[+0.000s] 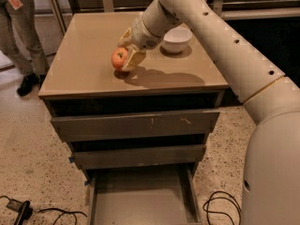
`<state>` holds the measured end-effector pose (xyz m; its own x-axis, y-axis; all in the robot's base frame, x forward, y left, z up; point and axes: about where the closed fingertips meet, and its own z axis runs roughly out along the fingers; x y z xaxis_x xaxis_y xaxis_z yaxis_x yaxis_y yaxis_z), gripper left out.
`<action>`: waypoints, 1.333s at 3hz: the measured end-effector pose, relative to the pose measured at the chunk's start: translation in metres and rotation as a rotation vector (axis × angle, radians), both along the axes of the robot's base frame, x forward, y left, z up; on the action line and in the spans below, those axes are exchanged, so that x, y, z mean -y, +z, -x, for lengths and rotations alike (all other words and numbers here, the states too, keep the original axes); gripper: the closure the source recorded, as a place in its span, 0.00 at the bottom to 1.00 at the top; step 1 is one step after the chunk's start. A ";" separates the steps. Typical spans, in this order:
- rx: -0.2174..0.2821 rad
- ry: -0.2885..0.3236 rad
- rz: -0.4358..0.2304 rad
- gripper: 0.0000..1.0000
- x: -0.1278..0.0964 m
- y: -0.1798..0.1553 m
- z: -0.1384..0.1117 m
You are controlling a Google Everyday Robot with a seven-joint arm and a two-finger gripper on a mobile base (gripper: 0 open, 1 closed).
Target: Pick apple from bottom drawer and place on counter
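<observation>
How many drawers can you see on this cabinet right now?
3: the scratched drawer front under the counter, the plain drawer front below it, and the bottom drawer pulled open. None seems hidden. The pincer holds the apple over the counter.
</observation>
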<state>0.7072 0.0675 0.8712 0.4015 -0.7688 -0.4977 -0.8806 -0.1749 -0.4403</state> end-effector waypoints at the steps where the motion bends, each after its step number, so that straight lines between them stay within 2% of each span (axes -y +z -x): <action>1: -0.010 -0.013 0.018 1.00 0.006 -0.009 -0.005; 2: -0.021 -0.012 0.020 1.00 0.007 -0.015 -0.007; 4: -0.021 -0.012 0.020 0.50 0.007 -0.015 -0.007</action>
